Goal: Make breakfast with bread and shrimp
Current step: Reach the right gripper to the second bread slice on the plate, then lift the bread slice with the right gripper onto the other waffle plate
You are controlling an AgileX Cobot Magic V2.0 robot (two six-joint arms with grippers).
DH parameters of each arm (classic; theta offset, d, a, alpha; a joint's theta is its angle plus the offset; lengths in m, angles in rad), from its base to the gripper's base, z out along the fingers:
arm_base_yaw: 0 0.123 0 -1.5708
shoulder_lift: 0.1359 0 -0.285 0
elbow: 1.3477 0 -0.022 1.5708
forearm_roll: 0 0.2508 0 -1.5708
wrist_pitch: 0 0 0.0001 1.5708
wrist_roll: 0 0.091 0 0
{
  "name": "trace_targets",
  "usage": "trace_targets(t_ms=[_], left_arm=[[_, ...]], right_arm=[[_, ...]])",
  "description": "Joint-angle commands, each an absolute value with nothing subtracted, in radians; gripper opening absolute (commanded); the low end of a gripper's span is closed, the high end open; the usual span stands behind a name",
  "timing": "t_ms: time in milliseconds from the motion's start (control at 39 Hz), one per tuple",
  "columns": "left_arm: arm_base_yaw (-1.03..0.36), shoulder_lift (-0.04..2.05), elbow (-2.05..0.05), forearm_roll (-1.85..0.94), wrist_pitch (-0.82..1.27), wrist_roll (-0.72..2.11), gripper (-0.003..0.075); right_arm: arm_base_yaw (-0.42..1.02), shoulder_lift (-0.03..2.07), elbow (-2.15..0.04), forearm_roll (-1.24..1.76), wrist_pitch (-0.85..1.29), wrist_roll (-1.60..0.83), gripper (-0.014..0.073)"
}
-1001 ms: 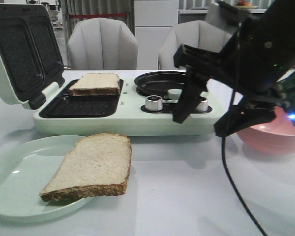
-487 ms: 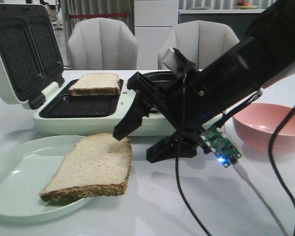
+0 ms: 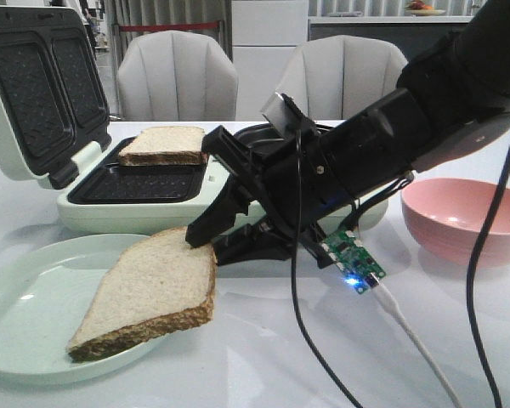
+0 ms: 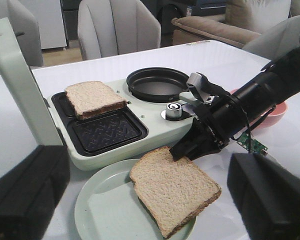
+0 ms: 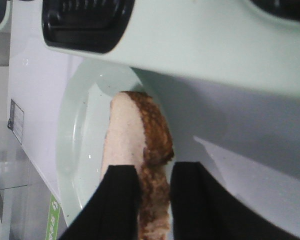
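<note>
One bread slice (image 3: pixel 149 293) lies on the pale green plate (image 3: pixel 25 314), with its edge nearest the appliance raised a little. My right gripper (image 3: pixel 211 245) has one finger above and one below that crusted edge (image 5: pixel 152 145) and is closing on it. The second bread slice (image 3: pixel 164 144) rests in the far tray of the sandwich maker (image 3: pixel 212 208). My left gripper (image 4: pixel 145 190) hangs open back from the plate (image 4: pixel 105 210), fingers wide apart, holding nothing. No shrimp is in view.
The sandwich maker's lid (image 3: pixel 34 85) stands open at the left, and its round black pan (image 3: pixel 276 140) and knobs are on the right side. A pink bowl (image 3: pixel 467 217) sits at the right. A circuit board with cable (image 3: pixel 353 259) hangs under the right arm.
My right arm swung left from near the pink bowl down to the plate. Its fingers are closing on the slice's edge, and that edge has risen and shifted slightly left.
</note>
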State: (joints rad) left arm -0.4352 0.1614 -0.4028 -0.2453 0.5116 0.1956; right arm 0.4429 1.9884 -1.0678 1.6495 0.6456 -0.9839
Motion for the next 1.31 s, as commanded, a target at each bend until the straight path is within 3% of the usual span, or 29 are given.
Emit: trace_targets(t_ms=[0, 564, 770, 975, 1283], left_arm=[[-0.442, 0.173, -0.429, -0.256, 0.436, 0.185, 0.0692], [-0.442, 0.173, -0.429, -0.256, 0.436, 0.185, 0.0692], [-0.442, 0.173, -0.429, -0.256, 0.436, 0.185, 0.0692], [-0.442, 0.173, -0.429, -0.256, 0.436, 0.185, 0.0692], [-0.442, 0.173, -0.429, -0.256, 0.436, 0.185, 0.0692]], right_arm=[[0.441, 1.930, -1.105, 1.693, 0.711, -1.000, 0.0217], [0.441, 1.823, -1.177, 1.764, 0.781, -1.034, 0.0183], [0.441, 1.831, -1.310, 1.809, 0.642, -1.051, 0.0183], [0.441, 1.906, -1.444, 1.809, 0.518, -1.051, 0.0185], [0.441, 2.078, -1.613, 1.805, 0.583, -1.051, 0.0185]])
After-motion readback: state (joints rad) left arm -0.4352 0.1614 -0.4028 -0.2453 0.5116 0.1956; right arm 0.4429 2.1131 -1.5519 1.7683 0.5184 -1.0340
